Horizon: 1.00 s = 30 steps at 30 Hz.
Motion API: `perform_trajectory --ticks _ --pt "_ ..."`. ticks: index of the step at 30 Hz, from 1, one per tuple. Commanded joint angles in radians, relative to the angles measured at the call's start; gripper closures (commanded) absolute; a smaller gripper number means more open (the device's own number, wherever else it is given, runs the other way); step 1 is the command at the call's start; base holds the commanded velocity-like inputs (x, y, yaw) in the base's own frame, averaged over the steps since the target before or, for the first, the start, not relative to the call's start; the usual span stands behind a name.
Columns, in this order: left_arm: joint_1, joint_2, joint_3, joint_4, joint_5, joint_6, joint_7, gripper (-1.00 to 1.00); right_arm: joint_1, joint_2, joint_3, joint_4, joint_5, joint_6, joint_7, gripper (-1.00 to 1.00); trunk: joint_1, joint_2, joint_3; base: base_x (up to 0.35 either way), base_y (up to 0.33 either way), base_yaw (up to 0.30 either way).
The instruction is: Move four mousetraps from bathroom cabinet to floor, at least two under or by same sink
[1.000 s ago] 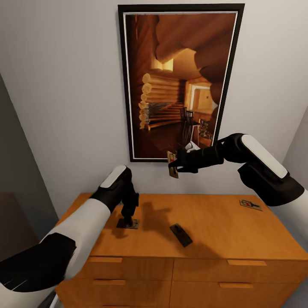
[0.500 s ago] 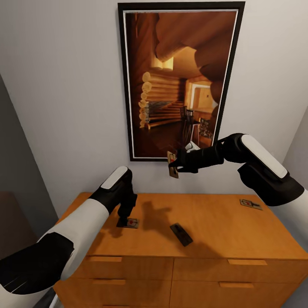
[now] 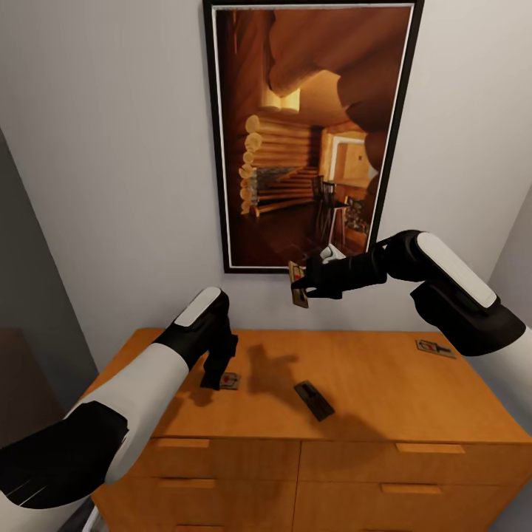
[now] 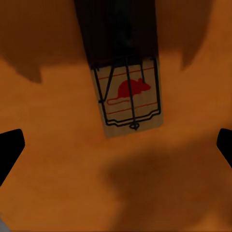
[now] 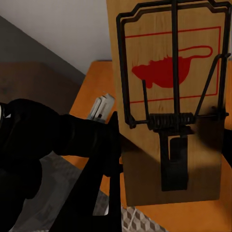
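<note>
The orange-brown cabinet [image 3: 384,384] stands against the wall with three mousetraps on its top. One mousetrap [image 3: 230,380] lies at the left, directly beneath my left gripper [image 3: 216,378]. In the left wrist view this trap [image 4: 128,96] lies flat, red mouse print up, with my open fingers [image 4: 10,147] spread far apart above the wood. A second trap [image 3: 313,401] lies dark in the middle, and a third [image 3: 434,346] sits at the far right. My right gripper [image 3: 303,284] is shut on the fourth trap [image 5: 169,96] and holds it upright, high above the cabinet.
A large framed log-cabin picture [image 3: 310,140] hangs on the wall behind the raised right gripper. Drawers with wooden bar handles [image 3: 425,448] face me below the top. A grey wall [image 3: 22,295] closes the left side. My left arm [image 5: 48,145] appears in the right wrist view.
My left gripper has risen slightly off the left mousetrap, which stays on the cabinet top. The head view has shifted a little. The right gripper still holds its trap in place.
</note>
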<state>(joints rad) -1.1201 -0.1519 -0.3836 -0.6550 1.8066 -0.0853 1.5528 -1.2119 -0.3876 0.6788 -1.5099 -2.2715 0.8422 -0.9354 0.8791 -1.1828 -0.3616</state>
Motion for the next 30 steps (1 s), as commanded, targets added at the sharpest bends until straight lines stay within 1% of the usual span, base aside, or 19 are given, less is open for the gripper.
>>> perform_trajectory --ticks 1,6,18,27,30 --pt "-0.001 0.001 -0.005 0.0 0.005 -0.009 0.001 -1.0 -0.002 -0.001 0.001 0.0 -0.01 -0.002 -0.011 1.0 0.004 -0.008 -0.005 0.0 0.0 0.0" --pt "-0.001 0.0 -0.005 -0.001 0.005 -0.009 0.001 -1.0 -0.002 -0.001 0.002 0.0 -0.01 -0.002 -0.011 1.0 0.023 -0.043 -0.02 0.0 0.0 0.0" --pt "-0.001 -0.001 -0.007 -0.005 0.006 -0.011 -0.002 -1.0 -0.002 -0.001 0.002 -0.001 -0.01 -0.002 -0.011 1.0 0.023 -0.043 -0.02 0.001 0.0 0.0" --pt "-0.001 -0.002 -0.009 -0.005 0.005 -0.012 -0.002 -1.0 -0.002 -0.018 0.002 -0.001 -0.01 -0.002 -0.01 1.0 0.023 -0.043 -0.02 0.069 -0.078 0.0" --pt "-0.001 -0.002 -0.008 -0.005 0.006 -0.014 -0.003 -1.0 -0.002 -0.02 0.002 -0.001 -0.01 -0.002 -0.01 1.0 0.023 -0.043 -0.02 0.012 -0.014 0.0"
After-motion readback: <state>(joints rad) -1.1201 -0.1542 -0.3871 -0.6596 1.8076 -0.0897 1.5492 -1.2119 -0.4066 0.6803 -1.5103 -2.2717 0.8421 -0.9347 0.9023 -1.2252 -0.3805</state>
